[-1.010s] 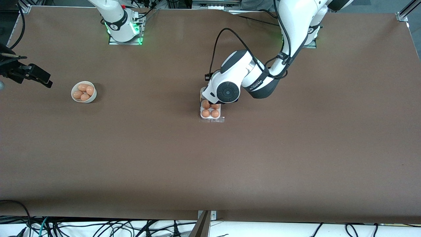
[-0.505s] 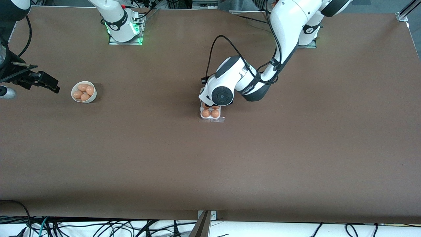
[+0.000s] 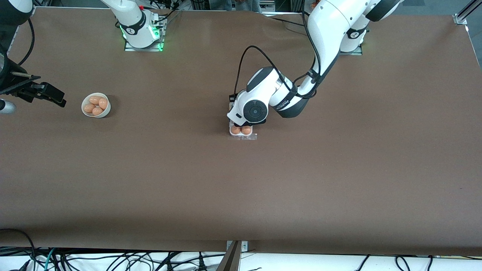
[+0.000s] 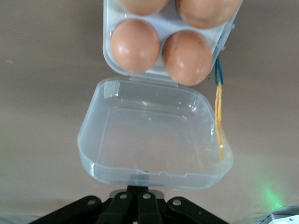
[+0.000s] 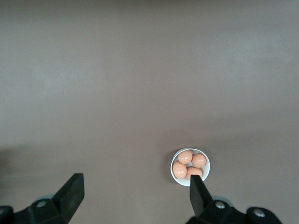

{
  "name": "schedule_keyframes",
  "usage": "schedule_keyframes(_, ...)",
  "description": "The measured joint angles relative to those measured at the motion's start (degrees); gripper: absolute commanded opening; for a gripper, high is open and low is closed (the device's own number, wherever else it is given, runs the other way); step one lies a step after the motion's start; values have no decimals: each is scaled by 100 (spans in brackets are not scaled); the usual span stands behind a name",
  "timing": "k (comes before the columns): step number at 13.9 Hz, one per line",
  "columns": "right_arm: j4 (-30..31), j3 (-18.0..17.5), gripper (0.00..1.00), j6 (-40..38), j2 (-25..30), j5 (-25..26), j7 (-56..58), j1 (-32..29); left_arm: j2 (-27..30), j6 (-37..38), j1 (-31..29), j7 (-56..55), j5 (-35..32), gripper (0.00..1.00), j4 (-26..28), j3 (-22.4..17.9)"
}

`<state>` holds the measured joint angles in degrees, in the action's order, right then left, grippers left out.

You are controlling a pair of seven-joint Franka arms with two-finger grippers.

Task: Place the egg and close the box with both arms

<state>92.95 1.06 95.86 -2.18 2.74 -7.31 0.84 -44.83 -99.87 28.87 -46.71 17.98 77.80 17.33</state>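
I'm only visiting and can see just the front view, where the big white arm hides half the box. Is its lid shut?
Observer: No. The left wrist view shows the lid wide open, swung clear of the box and hinged along one side.
Operator: Are all four cells filled?
Observer: Yes, an egg sits in each, though two are cut off by that picture's edge.
Operator: And where is that arm's claw?
Observer: The left claw is shut and sits at the lid's free edge. I cannot tell whether it touches the lid.
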Motion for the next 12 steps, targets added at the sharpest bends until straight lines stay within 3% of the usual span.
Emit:
schedule_keyframes(8,0,-1,100,0,-3,0,7,0,5,-117,-11,5,-165,8,-652,-415)
schedule_keyframes(11,0,-1,100,1,-3,0,9,0,40,-66,-51,5,-432,29,-861,-453)
schedule_keyframes(12,0,-1,100,1,-3,0,10,0,83,11,-84,5,-577,42,-924,-468)
